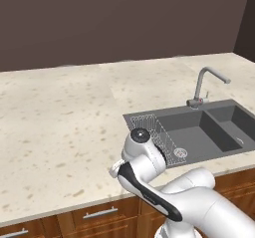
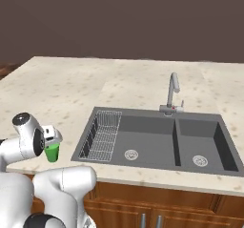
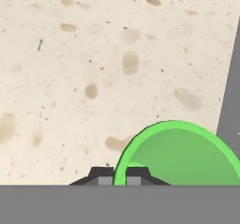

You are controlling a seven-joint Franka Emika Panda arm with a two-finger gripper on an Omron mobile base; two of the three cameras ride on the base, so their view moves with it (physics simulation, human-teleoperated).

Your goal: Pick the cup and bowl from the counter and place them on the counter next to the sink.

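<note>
Broadly, the counter (image 1: 60,112) is spreading cream and brown-speckled across both base views, sitting over brown wooden cabinets (image 1: 99,217) with steel pulls. Set into it, the sink (image 2: 157,141) is showing two dark grey basins with round drains, a wire rack (image 2: 102,136) lying in its left section and a curved steel faucet (image 2: 172,94) rising at its back edge. The white arm (image 1: 199,202) is bending low at the counter's front edge, just left of the sink. At its end, the gripper (image 2: 53,145) is pointing downward, and the cup (image 2: 52,152) is hanging in it, bright green and upright, over the counter beside the sink's left rim. Whether the cup is touching the stone, I cannot tell. In the hand view the fingertips (image 3: 102,175) are pinching the cup's near rim (image 3: 123,168), one inside and one outside, clamped tight on the thin wall.
</note>
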